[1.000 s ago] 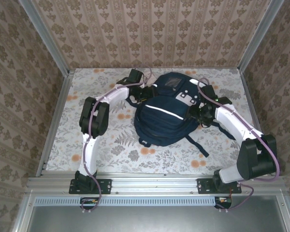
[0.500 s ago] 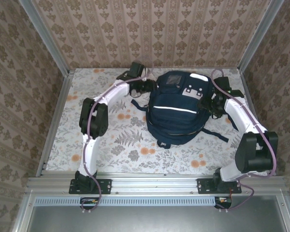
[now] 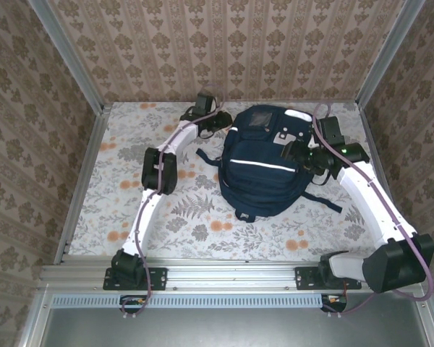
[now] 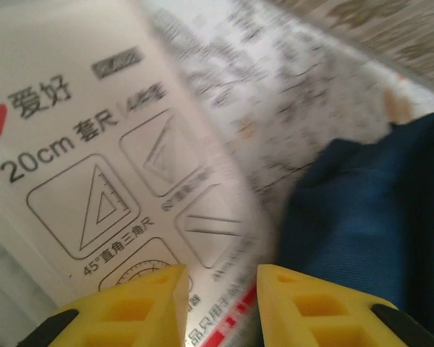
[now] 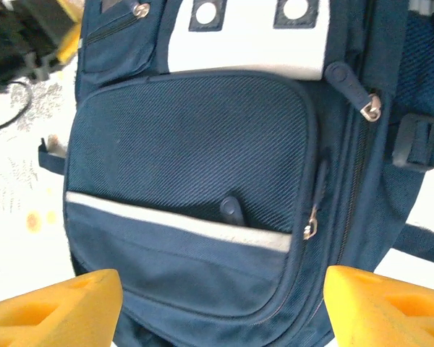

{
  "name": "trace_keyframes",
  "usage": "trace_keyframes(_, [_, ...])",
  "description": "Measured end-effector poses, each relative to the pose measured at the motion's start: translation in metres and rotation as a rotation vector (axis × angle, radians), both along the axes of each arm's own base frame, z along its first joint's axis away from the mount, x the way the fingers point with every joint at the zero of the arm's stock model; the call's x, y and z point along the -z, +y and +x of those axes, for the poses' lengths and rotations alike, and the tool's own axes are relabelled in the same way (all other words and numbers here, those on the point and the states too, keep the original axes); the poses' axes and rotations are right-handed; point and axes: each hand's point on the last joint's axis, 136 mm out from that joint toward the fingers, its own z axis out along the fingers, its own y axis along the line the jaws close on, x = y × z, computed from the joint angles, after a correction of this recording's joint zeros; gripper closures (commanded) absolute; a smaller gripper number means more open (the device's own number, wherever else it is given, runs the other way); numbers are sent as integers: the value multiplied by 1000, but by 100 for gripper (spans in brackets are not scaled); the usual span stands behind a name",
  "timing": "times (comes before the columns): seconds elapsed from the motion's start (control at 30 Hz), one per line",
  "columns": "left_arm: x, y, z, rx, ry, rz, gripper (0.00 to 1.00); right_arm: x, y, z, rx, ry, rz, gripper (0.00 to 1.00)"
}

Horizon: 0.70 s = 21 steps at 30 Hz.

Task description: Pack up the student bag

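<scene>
Navy bag [image 3: 264, 170] lies front-up on the table [image 3: 130, 210] toward the far wall, left gripper [image 4: 218, 280] part open over a white ruler pack [image 4: 94, 166] beside its top, likely staged for loading, right gripper [image 5: 220, 289] spread wide over the front pocket [image 5: 195, 159], probably to open it.

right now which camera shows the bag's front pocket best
The right wrist view: the front pocket is close and sharp, its white stripe and zip pulls plain. The top external view shows the whole student bag from above, pocket small. The left wrist view catches a blurred navy edge of it beside a ruler-set pack.
</scene>
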Motion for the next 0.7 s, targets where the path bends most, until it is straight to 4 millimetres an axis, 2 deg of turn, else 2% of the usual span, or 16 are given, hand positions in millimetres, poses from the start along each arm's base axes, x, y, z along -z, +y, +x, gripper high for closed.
trace_keyframes(0.07, [-3,3,2,-23,6,7,69,-2,2,-4,4,-1,9,24])
trace_keyframes(0.23, [5,14,-3,-72,43,76,73,-5,0,-8,21,-8,14,23])
trace_keyframes(0.37, [10,35,-23,-109,95,159,74,-5,0,-8,21,-7,14,23])
trace_keyframes(0.53, [14,84,-62,-151,177,265,76,-5,1,-6,18,-9,14,23])
trace_keyframes(0.7, [18,158,-103,-234,251,353,76,1,8,-1,0,-1,14,23])
